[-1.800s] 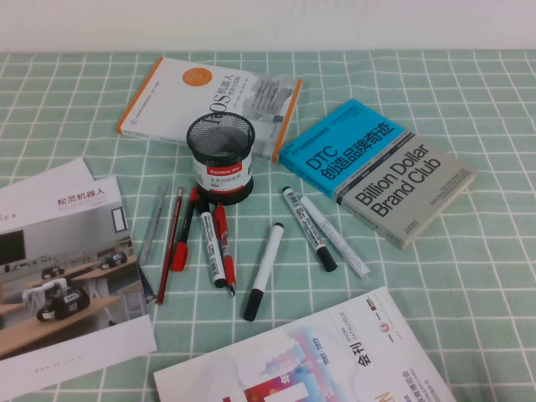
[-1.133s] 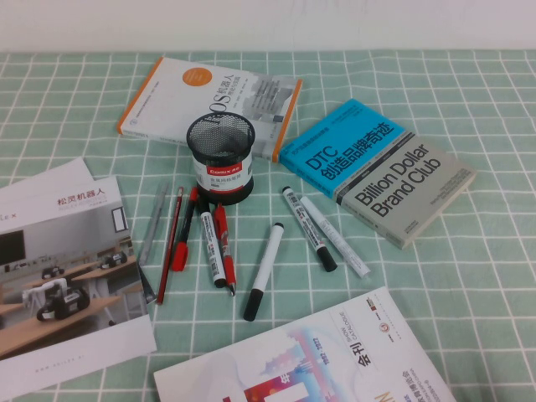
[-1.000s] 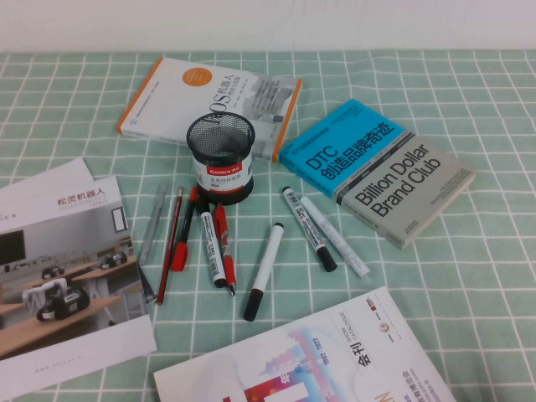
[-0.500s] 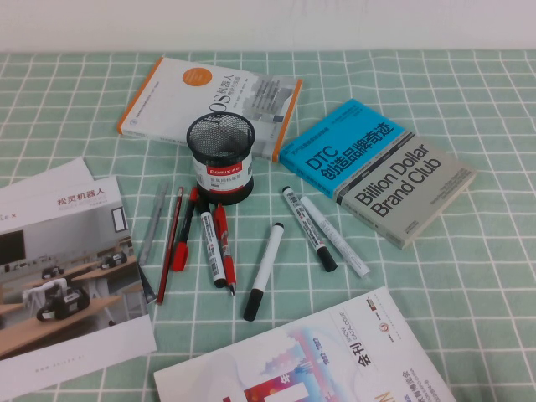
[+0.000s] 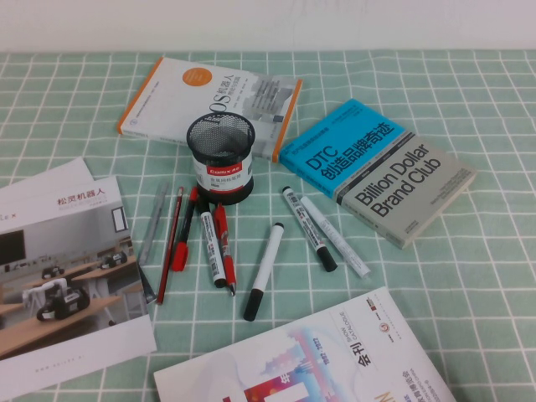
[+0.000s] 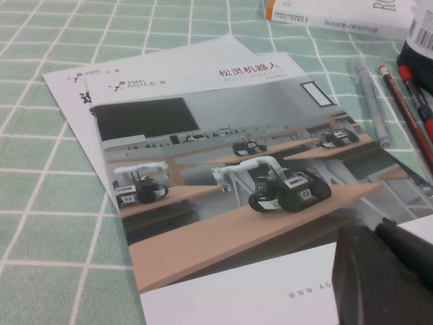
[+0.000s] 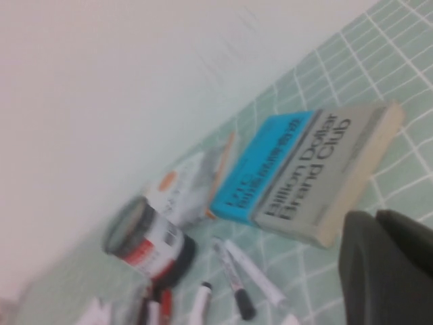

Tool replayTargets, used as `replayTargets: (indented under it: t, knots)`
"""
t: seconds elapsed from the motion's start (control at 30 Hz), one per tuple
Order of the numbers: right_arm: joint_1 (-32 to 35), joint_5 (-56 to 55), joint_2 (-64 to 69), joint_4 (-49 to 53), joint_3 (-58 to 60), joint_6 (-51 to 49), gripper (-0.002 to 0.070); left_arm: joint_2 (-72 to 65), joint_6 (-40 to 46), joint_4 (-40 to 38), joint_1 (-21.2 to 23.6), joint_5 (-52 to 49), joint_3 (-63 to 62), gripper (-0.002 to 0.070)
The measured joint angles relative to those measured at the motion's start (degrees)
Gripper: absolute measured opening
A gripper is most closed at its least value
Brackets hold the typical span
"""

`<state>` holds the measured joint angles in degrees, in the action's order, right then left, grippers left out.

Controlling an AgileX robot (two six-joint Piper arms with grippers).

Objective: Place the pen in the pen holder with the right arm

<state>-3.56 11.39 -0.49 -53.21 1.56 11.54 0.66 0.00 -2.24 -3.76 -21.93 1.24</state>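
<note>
1. Pen (image 5: 335,237) flat on the counter (image 5: 490,276), right of the pen holder (image 5: 219,159) and apart from it. Just beside one white marker (image 5: 308,228), and near the blue book (image 5: 377,167).
2. Long way of the pen: slanted, from far-left to near-right, the same way as the marker next to it.
3. Right pincer (image 7: 389,264): closed tight, holding nothing. Up off the counter, out on the right side, not seen from the high view.
4. Seen from the right pincer: pen down and off to the left, pen holder further left again.
5. Left pincer (image 6: 385,271): up off the counter, short of the picture booklet (image 6: 223,169) on the left side. Closed, holding nothing. Well apart from the pen, so probably the right arm nearer.
6. Next move, most likely: open up, reach left and down, then grab across the thin middle of the pen. Tricky bit: not pinching the marker beside it too.
7. Counting:
   - one clear pen
   - one pen holder
   - three white markers with black caps
   - two red pens
   - one thin red pencil
   - one grey pen
   - two books
   - two booklets stacked on the left
   - one more booklet at the near edge
</note>
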Motion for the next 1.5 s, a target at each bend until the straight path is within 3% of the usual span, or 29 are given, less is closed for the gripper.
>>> replayTargets:
  t: [0.2,0.5,0.9,1.13,1.5]
  knots:
    - [0.0,-1.1,0.0,-6.9,0.0,0.1,-0.0020,0.0,0.0,0.0,0.0,0.0,0.0,-0.0006]
    - [0.0,7.6,1.5,-5.1,-5.6,0.1,-0.0020,0.0,0.0,0.0,0.0,0.0,0.0,-0.0006]
    - [0.0,35.5,39.6,17.0,-35.8,0.0,-0.0020,0.0,0.0,0.0,0.0,0.0,0.0,-0.0006]
    - [-0.5,43.1,56.4,26.7,-48.2,-1.3,-0.0020,0.0,0.0,0.0,0.0,0.0,0.0,-0.0006]
    - [-20.6,41.8,81.2,41.7,-67.1,-12.8,-0.0020,0.0,0.0,0.0,0.0,0.0,0.0,-0.0006]
